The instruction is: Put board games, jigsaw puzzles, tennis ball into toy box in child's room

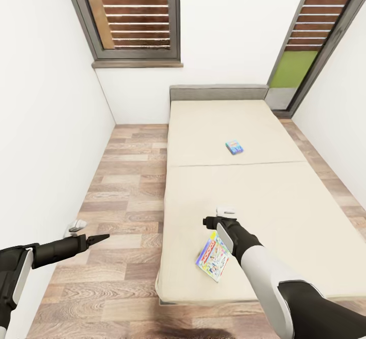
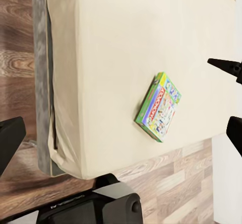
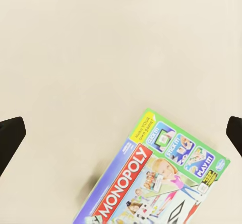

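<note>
The larger board game (image 1: 213, 256), green-edged with a Monopoly lid, is lying flat on the bed (image 1: 264, 196) just below the right gripper (image 1: 221, 216), whose fingers are spread, released.

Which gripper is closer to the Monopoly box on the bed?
Right. The right gripper hangs over the bed, just beyond the Monopoly box, fingers wide apart. The left gripper is off the bed's side, over the floor.

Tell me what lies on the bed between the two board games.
Nothing but bare mattress and its seam separates the large board game from the small blue one on the bed, though the right gripper hovers over that stretch in the head view.
</note>
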{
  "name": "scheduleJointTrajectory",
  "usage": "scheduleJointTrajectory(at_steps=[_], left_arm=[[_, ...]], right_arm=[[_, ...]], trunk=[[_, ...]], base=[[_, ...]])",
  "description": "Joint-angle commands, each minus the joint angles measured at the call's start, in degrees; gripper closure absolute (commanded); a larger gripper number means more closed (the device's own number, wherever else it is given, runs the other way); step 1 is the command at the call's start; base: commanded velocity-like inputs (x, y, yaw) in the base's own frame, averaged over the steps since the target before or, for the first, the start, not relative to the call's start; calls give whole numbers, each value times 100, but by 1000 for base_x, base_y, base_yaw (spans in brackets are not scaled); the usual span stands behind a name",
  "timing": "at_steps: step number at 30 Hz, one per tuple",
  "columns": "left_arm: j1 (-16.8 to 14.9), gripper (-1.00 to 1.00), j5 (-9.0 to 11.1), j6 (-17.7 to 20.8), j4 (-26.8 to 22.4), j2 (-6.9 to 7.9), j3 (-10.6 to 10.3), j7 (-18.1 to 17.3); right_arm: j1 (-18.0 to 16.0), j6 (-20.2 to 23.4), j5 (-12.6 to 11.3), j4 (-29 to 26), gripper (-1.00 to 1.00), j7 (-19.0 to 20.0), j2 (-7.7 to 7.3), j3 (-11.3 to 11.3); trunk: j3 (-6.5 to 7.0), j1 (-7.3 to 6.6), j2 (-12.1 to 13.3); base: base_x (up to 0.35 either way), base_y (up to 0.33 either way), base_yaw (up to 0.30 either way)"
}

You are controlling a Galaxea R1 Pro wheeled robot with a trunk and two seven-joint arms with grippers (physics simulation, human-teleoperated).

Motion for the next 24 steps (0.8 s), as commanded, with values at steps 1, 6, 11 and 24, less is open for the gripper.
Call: scheduleJointTrajectory(at_steps=[1,6,11,24], left_arm=[[-4,-100,10,51,-1,1,5,-15],[-4,-100,10,51,-1,1,12,-25],[-4,-100,10,51,-1,1,11,-28],[-4,-100,10,51,-1,0,5,-8]], right_arm=[[-3,27,-40,-9,-100,-29,2,-2],[-2,27,-40,-10,-100,-29,1,-2],[-1,27,-37,-11,-100,-29,1,-3],[0,-270,33,-13,-100,-29,-1,27]], trunk=[[-18,3,-10],[-65,3,-10],[-112,3,-10],[-234,3,-10]], base=[[0,0,0],[0,0,0],[0,0,0],[0,0,0]])
